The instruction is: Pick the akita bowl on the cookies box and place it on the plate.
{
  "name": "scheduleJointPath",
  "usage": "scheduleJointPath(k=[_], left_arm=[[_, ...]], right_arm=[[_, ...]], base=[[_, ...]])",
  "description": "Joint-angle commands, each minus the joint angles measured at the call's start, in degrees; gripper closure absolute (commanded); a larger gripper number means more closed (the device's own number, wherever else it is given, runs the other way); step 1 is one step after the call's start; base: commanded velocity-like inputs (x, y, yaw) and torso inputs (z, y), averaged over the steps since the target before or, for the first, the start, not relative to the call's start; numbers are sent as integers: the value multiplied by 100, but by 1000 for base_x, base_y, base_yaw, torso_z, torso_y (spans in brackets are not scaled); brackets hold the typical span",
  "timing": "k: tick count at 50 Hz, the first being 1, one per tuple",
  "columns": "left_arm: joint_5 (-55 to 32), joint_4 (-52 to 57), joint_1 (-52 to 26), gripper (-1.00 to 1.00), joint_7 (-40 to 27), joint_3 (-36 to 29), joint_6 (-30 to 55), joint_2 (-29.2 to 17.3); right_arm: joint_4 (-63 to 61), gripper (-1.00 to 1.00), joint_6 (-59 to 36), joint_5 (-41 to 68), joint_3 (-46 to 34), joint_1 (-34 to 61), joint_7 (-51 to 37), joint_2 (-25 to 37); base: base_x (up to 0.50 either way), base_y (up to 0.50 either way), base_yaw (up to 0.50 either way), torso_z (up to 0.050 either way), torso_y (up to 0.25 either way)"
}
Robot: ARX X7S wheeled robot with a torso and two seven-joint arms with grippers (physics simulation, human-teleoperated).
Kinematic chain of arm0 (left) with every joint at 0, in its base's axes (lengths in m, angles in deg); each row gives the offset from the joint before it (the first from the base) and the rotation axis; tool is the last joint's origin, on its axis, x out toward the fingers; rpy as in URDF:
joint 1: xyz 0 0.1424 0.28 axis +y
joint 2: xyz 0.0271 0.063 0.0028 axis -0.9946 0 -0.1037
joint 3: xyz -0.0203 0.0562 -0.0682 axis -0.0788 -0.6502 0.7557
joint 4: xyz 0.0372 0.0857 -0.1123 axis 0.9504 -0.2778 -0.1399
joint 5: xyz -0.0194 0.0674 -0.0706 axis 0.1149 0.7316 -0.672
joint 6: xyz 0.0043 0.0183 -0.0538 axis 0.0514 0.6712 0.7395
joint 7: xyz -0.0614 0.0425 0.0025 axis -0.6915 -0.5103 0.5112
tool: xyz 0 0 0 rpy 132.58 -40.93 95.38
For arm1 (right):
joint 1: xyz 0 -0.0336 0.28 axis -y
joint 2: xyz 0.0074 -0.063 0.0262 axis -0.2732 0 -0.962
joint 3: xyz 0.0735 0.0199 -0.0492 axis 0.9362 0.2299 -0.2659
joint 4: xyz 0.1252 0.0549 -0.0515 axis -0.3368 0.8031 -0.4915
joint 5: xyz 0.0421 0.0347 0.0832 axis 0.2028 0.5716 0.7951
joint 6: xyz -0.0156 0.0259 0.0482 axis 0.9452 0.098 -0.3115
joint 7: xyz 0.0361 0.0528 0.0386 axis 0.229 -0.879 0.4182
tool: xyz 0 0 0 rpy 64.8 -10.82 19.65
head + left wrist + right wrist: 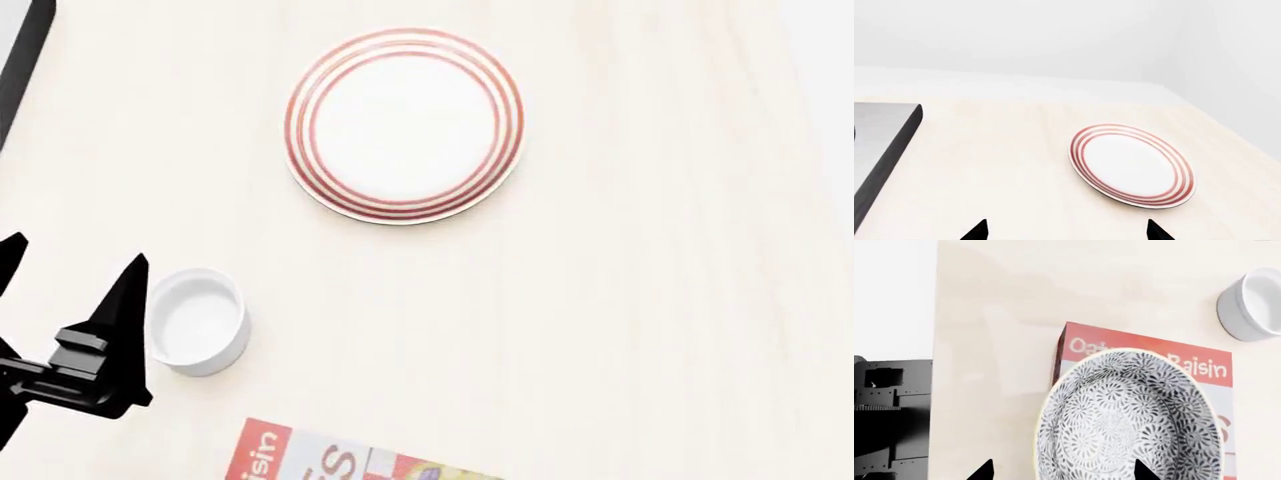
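Directly under right gripper [1062,471]: akita bowl [1129,420] on cookies box [1084,342]; jaws spread, empty. Plate [403,124] at box's 12 o'clock, head view.

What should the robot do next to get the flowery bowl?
Probably lower the right gripper onto the bowl's rim. It hangs open above the bowl, which sits on the cookie box, its fingers touching nothing. The plate is bare, waiting.
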Motion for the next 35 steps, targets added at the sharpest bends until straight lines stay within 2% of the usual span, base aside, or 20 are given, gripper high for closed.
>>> scheduleJointPath(k=[1, 20, 21, 35], left_arm=[[-23, -15, 17, -100, 7, 1, -18, -13], [-29, -28, 32, -100, 6, -15, -58, -27], [-33, -18, 36, -100, 5, -17, -55, -30], [-49, -8, 46, -100, -4, -29, -63, -49]], right_arm=[[44, -100, -96, -34, -87, -54, -29, -166], [158, -100, -251, -366, -218, -236, 115, -147], [156, 100, -248, -397, -213, -246, 123, -141], [114, 100, -295, -533, -205, -228, 144, -84]], base=[[0, 0, 0, 0, 0], [0, 0, 0, 0, 0], [0, 0, 0, 0, 0], [0, 0, 0, 0, 0]])
